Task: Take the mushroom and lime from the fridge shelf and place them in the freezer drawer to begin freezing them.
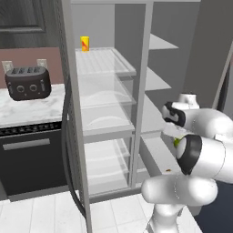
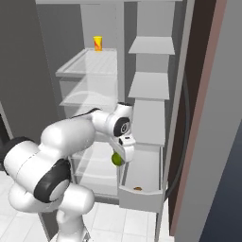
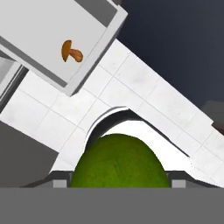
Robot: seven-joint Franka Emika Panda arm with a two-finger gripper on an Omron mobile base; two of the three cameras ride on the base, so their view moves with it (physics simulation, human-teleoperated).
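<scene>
My gripper (image 2: 119,158) is shut on the lime (image 2: 116,159), a green ball that bulges between the finger tips low in the hand view (image 3: 119,162). A sliver of the lime (image 1: 176,142) peeks out behind my forearm in the left base view. It hangs out in front of the pulled-out freezer drawer (image 2: 141,198). The mushroom (image 2: 137,188) lies on the drawer floor near the front, brown cap and orange stem clear in the hand view (image 3: 71,51). The fridge shelf (image 1: 105,63) sits high on the left with nothing from the task on it.
A yellow cup (image 2: 98,43) stands at the back of the top shelf. Clear bins (image 1: 107,102) sit below it, narrow grey shelves (image 2: 149,85) on the right. The open fridge door (image 2: 198,118) flanks the drawer. A toaster (image 1: 28,83) sits on the counter.
</scene>
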